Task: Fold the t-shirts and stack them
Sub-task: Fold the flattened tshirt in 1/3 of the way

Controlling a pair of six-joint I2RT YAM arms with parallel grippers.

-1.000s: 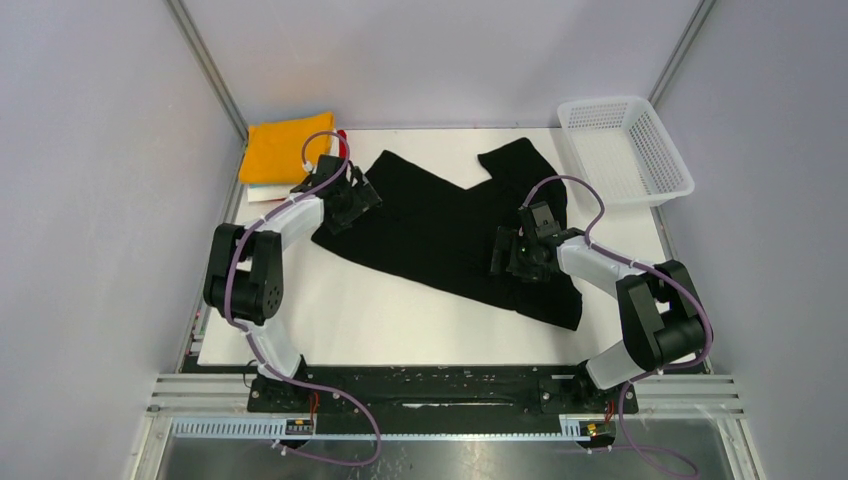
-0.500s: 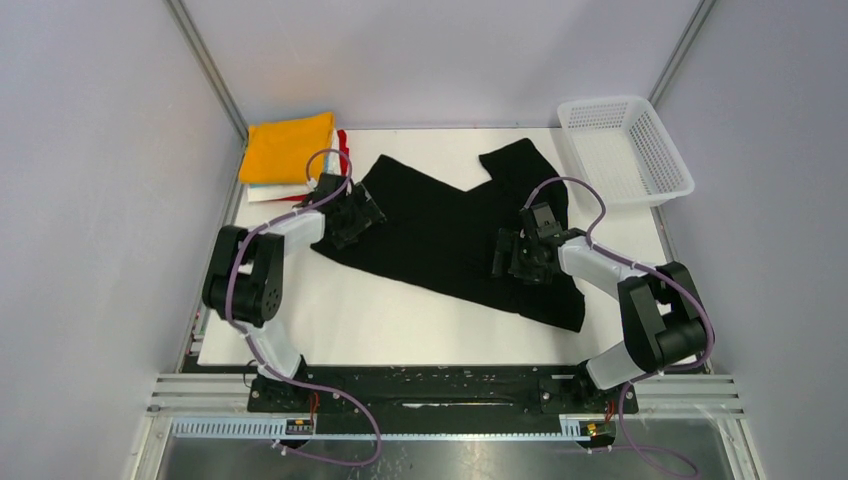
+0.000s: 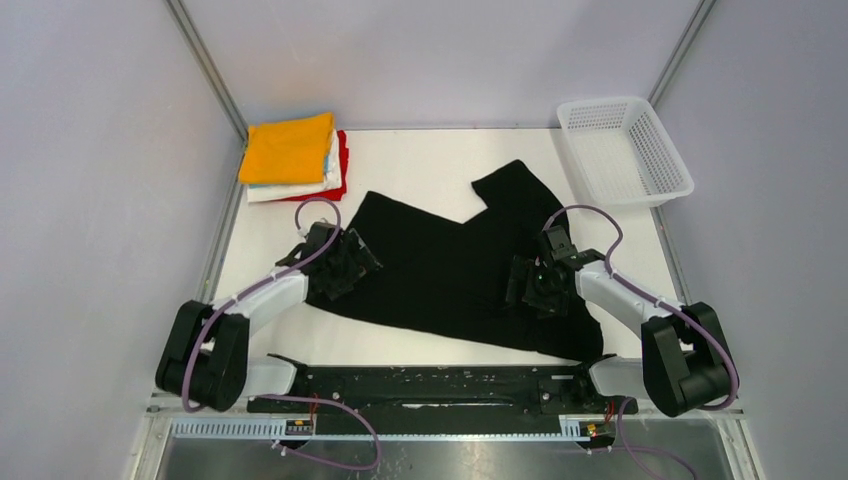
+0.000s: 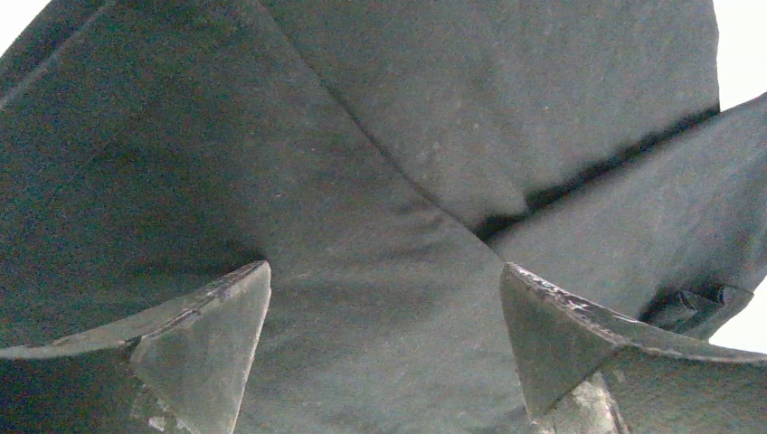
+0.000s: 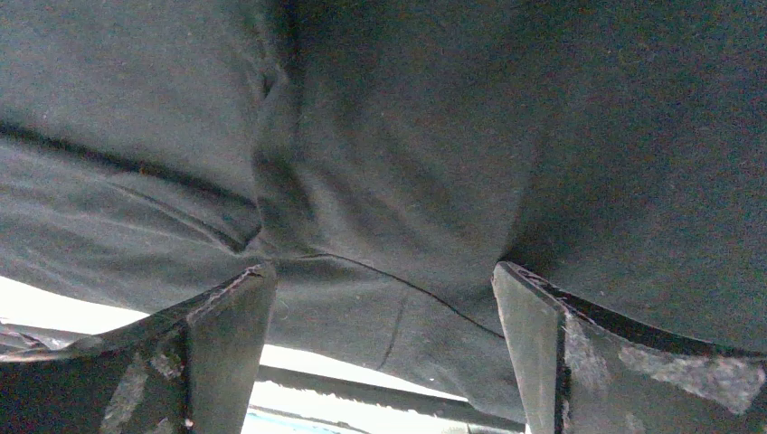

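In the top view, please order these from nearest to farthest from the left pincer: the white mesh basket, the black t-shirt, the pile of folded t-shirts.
1. The black t-shirt: directly below the left pincer, at the cloth's left edge.
2. The pile of folded t-shirts, orange-yellow one on top: far left corner.
3. The white mesh basket: far right corner.

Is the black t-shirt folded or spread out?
Spread out, not folded: the black t-shirt lies wide and wrinkled across the table, apart from the folded stack.
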